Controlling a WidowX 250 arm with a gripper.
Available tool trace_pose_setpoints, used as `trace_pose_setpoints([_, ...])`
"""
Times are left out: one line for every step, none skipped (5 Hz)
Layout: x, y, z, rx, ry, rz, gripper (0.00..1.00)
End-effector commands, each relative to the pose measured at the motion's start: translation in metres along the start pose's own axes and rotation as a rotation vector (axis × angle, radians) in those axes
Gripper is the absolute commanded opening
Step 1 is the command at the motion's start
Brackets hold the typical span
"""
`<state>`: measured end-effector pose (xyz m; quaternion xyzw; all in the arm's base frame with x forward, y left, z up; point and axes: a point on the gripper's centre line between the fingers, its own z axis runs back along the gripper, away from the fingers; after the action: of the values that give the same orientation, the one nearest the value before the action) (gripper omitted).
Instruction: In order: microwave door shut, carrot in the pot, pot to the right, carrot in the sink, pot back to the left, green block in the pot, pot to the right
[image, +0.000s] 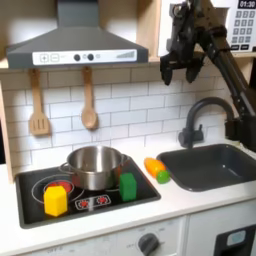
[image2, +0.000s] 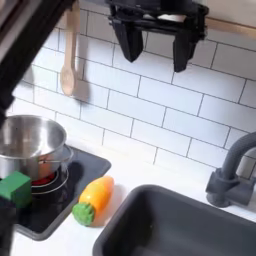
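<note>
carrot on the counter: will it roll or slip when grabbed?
The carrot lies on its side between the stovetop and the sink; its rounded, tapered body may roll in an arc if nudged. It looks like smooth, rigid plastic, so it may slip from the open tool.

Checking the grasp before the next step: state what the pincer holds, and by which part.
Nothing is held. The pincer hangs open and empty high above the counter; the carrot lies on the counter beside the sink.
</note>
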<state>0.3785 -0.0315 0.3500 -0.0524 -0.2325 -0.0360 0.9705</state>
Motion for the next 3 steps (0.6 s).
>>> trace_pose_setpoints([-0.02,0.009,0.012,0.034,0.023,-0.006,1.0])
trace_pose_setpoints([-0.034,0.022,0.011,0.062,0.052,0.011,1.0])
trace_pose_setpoints([-0.043,0.03,0.008,0.079,0.069,0.021,1.0])
